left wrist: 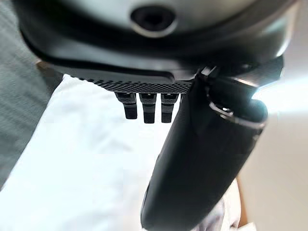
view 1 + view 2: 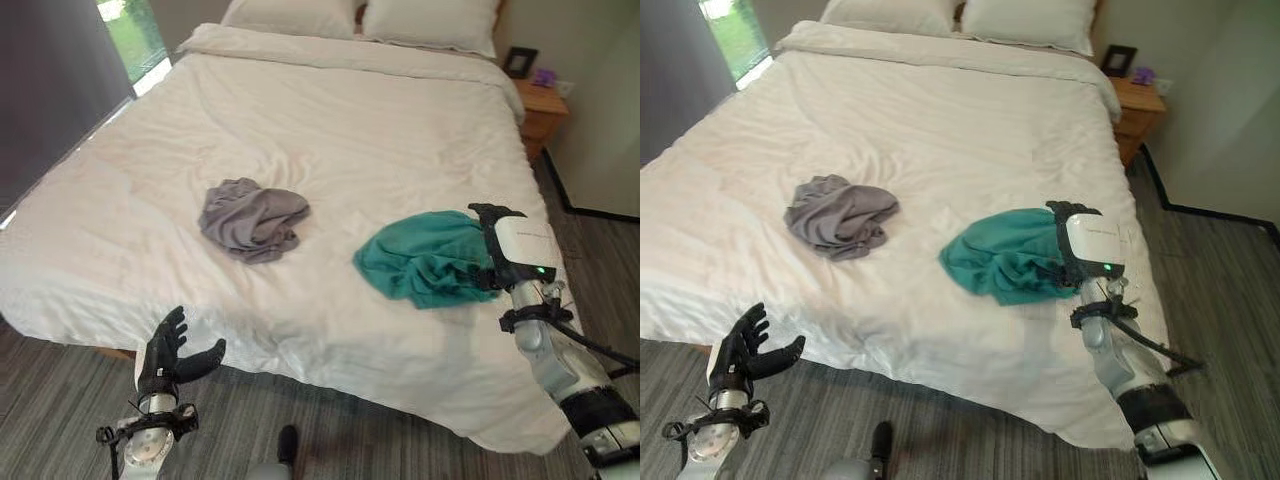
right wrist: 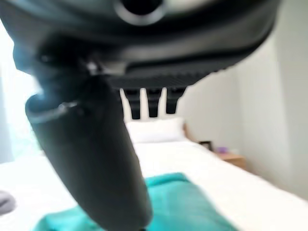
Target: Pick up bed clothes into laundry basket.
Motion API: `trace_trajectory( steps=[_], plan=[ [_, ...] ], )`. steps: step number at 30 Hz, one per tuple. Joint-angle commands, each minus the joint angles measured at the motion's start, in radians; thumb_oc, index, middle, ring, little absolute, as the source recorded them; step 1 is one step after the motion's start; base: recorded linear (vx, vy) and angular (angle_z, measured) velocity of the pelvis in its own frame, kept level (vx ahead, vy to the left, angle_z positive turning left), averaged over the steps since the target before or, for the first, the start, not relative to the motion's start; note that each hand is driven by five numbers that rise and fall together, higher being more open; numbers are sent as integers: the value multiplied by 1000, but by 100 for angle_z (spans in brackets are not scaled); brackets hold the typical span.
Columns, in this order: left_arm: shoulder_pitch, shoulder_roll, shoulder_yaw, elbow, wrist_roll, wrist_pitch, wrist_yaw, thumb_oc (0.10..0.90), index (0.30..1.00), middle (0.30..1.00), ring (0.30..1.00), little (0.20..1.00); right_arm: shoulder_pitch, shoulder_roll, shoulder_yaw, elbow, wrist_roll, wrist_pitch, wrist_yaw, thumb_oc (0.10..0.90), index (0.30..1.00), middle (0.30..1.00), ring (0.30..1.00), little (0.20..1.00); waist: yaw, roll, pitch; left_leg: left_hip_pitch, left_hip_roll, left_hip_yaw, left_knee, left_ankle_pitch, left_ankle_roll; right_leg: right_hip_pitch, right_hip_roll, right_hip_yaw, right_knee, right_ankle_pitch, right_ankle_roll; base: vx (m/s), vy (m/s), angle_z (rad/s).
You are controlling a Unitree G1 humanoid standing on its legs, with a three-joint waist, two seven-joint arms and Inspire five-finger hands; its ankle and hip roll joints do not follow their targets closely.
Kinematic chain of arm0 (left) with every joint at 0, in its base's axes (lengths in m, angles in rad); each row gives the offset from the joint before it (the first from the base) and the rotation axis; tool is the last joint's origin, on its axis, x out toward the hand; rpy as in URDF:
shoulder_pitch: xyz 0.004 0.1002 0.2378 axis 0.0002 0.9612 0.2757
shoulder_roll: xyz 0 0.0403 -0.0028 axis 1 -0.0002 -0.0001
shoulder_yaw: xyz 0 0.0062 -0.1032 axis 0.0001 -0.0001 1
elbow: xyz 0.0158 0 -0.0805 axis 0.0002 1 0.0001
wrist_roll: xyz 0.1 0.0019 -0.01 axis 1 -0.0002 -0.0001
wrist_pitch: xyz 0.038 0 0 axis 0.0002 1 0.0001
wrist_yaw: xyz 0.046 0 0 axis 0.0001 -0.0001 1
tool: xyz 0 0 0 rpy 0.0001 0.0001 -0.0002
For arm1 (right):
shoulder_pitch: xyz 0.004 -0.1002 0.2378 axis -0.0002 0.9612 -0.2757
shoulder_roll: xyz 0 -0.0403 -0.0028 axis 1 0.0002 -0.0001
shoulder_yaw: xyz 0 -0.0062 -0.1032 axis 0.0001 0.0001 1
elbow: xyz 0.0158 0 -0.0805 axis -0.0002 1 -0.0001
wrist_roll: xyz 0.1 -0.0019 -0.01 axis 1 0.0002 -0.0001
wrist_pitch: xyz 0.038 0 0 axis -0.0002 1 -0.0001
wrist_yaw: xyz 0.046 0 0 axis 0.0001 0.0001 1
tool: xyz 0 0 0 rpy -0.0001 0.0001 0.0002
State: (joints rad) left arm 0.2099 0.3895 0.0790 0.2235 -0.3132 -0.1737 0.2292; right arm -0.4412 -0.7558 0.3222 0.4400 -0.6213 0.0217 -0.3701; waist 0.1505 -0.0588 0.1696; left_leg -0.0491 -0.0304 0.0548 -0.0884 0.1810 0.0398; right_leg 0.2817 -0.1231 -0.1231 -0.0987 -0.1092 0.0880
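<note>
- A teal garment (image 2: 425, 258) lies crumpled on the white bed (image 2: 330, 130), near the bed's right edge as the robot faces it.
- The right hand (image 2: 500, 245) moves above that garment's right side, not yet touching the cloth; the wrist view shows its fingers (image 3: 153, 102) pointing out straight over the teal fabric, relaxed and gripping nothing.
- A grey garment (image 2: 252, 218) sits bunched near the middle of the bed, well apart from the teal one and from both hands.
- The left hand (image 2: 172, 352) is raised in front of the bed's near edge, low at the left, with fingers (image 2: 168, 330) spread wide and thumb out, empty.
- Two pillows (image 2: 430, 22) line the head of the bed.
- A wooden nightstand (image 2: 540, 110) stands beside the bed's far right corner, carrying a small dark picture frame (image 2: 520, 62).
</note>
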Motion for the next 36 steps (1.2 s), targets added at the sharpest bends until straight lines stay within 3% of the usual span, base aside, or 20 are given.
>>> trace_trajectory(
  steps=[1, 8, 14, 15, 16, 21, 22, 23, 24, 25, 27, 31, 36],
  plan=[
    [41, 50, 25, -66, -6, -103, 6, 800, 900, 900, 900, 900, -131, -36, 22, 80, 48, 11, -27, 800, 900, 900, 900, 900, 31, 0, -80, 17, 121, 1, 1, -46, -147, -85, 1, 19, 11, 95, -2, 102, 12, -2],
    [25, 87, 20, -12, -43, -106, -2, 800, 900, 900, 900, 900, -268, 26, 129, 448, 113, 45, 2, 800, 900, 900, 900, 900, 55, -1, -69, -28, 114, -5, 1, -40, -151, -122, -3, -1, 11, 96, 10, 68, -20, 7],
    [15, 103, 32, 15, -48, -112, 2, 800, 900, 900, 900, 900, -316, 48, 125, 556, 186, 45, -3, 800, 900, 900, 900, 900, 61, 21, -45, -81, 113, -15, 1, -27, -156, -162, -1, -5, 11, 95, 14, 24, -31, 6],
    [13, 105, 32, 15, -48, -115, 2, 800, 900, 900, 900, 900, -314, 48, 115, 569, 214, 41, 0, 706, 759, 759, 759, 759, 62, 25, -40, -92, 113, -16, 1, -24, -157, -172, -1, -4, 11, 95, 14, 0, 0, 0],
    [14, 107, 31, 14, -49, -118, -3, 800, 900, 900, 900, 900, -313, 42, 111, 588, 233, 36, 7, 400, 300, 300, 300, 300, 66, 31, -34, -107, 113, -16, 1, -22, -158, -182, 0, -8, 11, 96, 13, 5, -15, 4],
    [-14, 135, 22, -25, -61, -131, -42, 800, 900, 900, 900, 900, -266, -25, 76, 594, 313, 17, 51, 400, 300, 300, 300, 300, 68, 43, -41, -148, 107, -32, 1, -24, -162, -207, 2, -36, 11, 78, 20, 86, 9, 13],
    [-70, 196, 28, -56, -35, -139, -27, 800, 900, 900, 900, 900, -273, -45, 66, 549, 339, 9, 43, 400, 300, 300, 300, 300, 57, 31, -40, -128, 105, -22, 1, -42, -160, -192, -6, -31, 11, 77, 30, 91, 102, 24],
    [-139, 277, 105, -187, 33, -147, 35, 800, 900, 900, 900, 900, -218, -121, -15, 343, 355, -5, 7, 400, 300, 300, 300, 300, 26, 16, -46, -90, 103, -1, 1, -69, -148, -183, -21, -16, 11, 94, 44, 79, 104, 14],
    [-139, 278, 105, -190, 34, -145, 36, 800, 900, 900, 900, 900, -211, -121, -22, 337, 354, -3, 8, 400, 300, 300, 300, 300, 29, 16, -47, -92, 104, -1, 1, -66, -148, -186, -20, -15, 11, 97, 44, 122, 146, -3],
    [-173, 324, 166, -272, 102, -145, 76, 800, 900, 900, 900, 900, -113, -169, -126, 191, 352, -19, -24, 400, 300, 300, 300, 300, -1, 9, -58, -64, 99, 9, 1, -89, -140, -177, -32, -5, 11, 107, 54, 111, 97, -21],
    [-236, 393, 201, -311, 193, -132, 127, 800, 900, 900, 900, 900, 17, -224, -285, 57, 349, -28, -47, 400, 300, 300, 300, 300, -31, -4, -77, -43, 99, 27, 1, -103, -132, -173, -44, 5, 11, 134, 67, 130, 110, -30],
    [-356, 503, 206, -264, 337, -51, 191, 800, 900, 900, 900, 900, 185, -282, -541, -152, 350, -39, -91, 400, 300, 300, 300, 300, -127, -15, -110, 0, 101, 80, 1, -146, -115, -179, -68, 52, 11, 198, 92, 116, 108, -33],
    [-424, 624, 210, -115, 551, 92, 192, 800, 900, 900, 900, 900, 320, -352, -759, -280, 313, -19, -112, 400, 300, 300, 300, 300, -197, -17, -141, 44, 111, 193, 1, -179, -104, -227, -86, 144, 11, 285, 133, 100, 139, -114]
  ],
)
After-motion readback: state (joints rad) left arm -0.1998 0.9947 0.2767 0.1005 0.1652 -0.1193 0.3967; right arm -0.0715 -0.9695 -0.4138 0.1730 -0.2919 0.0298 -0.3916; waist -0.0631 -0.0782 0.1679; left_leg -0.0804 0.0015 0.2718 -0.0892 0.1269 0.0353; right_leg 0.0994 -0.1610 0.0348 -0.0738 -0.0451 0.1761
